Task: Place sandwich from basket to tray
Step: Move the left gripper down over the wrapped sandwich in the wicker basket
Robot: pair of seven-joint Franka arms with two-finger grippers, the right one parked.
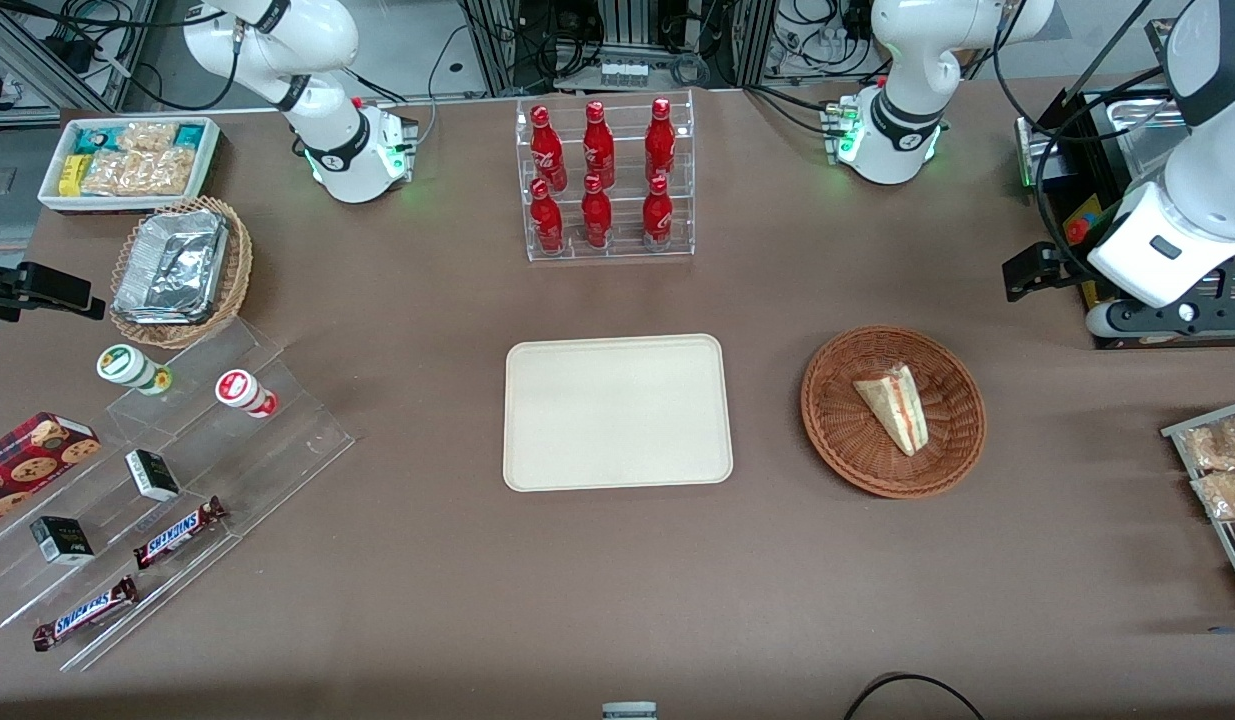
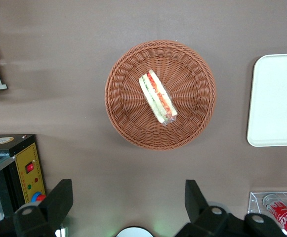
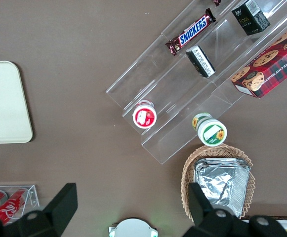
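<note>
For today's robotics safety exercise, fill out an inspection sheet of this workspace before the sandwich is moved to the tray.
Surface: brown table, dry, no spills seen.
Job's things: sandwich lies in the round wicker basket; cream tray beside it, bare.
Clutter: cola bottle rack, foil containers, Snickers bars, cookie box.
Grippers: gripper open, high above the basket, holding nothing.
Cables: black cable at the table edge nearest the camera.
Surroundings: black appliance at the working arm's end.

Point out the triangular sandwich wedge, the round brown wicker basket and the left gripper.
Triangular sandwich wedge (image 1: 895,405), front view, bread face.
Round brown wicker basket (image 1: 835,420), front view, inner wall.
Left gripper (image 2: 128,205), left wrist view, midway between open fingertips.
</note>
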